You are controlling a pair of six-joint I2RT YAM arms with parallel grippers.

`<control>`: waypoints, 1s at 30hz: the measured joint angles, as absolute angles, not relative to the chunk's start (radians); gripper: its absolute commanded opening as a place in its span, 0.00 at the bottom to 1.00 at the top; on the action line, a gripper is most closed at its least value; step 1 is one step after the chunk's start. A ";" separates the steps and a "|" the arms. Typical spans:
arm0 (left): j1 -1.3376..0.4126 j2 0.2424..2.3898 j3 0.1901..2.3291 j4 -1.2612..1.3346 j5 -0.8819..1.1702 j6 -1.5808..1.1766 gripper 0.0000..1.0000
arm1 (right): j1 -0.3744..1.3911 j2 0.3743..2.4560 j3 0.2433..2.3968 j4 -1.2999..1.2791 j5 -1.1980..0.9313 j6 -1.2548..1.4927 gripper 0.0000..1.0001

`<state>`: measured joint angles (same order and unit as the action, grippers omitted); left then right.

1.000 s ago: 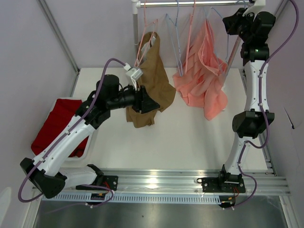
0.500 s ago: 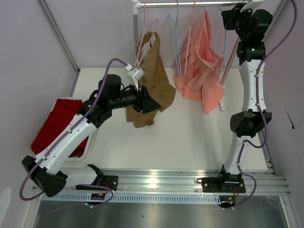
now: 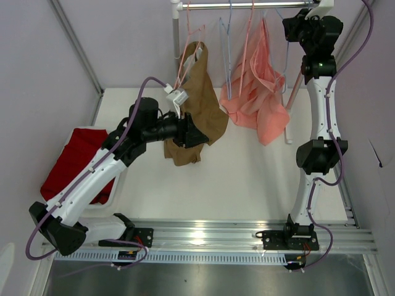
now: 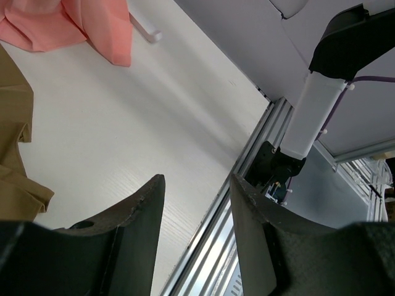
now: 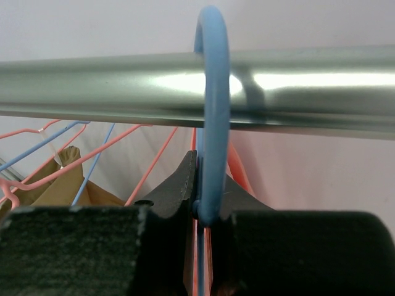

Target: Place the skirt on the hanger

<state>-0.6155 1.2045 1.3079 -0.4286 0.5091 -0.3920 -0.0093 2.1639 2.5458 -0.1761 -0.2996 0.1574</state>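
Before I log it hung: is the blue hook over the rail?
Yes, the hanger hooks over the steel rail in the right wrist view.

You had one left arm [image 3: 92, 179], one right arm [image 3: 322, 105], one pink skirt [image 3: 262, 92] at one o'clock, one brown garment [image 3: 200, 98] at twelve, one red cloth [image 3: 71, 163] at nine.

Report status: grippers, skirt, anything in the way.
Right gripper shut on hanger, hook over rail. Left gripper open, empty, beside brown garment. Skirt hanging under rail. Nothing blocking seen.
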 measured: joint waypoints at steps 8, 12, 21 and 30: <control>-0.616 1.205 1.290 -0.428 0.509 -0.392 0.54 | -0.009 2.161 2.535 -0.172 -0.292 0.152 0.00; -0.616 1.203 1.286 -0.428 0.509 -0.392 0.55 | -0.009 2.138 2.479 -0.153 -0.282 0.142 0.00; -0.616 1.195 1.271 -0.428 0.509 -0.393 0.55 | -0.004 2.083 2.405 -0.152 -0.268 0.123 0.08; -0.616 1.166 1.264 -0.427 0.509 -0.395 0.56 | -0.007 2.027 2.302 -0.143 -0.239 0.116 0.22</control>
<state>-0.6155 1.1656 1.2636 -0.4274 0.5095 -0.3950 -0.0074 2.0266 2.3024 -0.1429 -0.2390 0.1158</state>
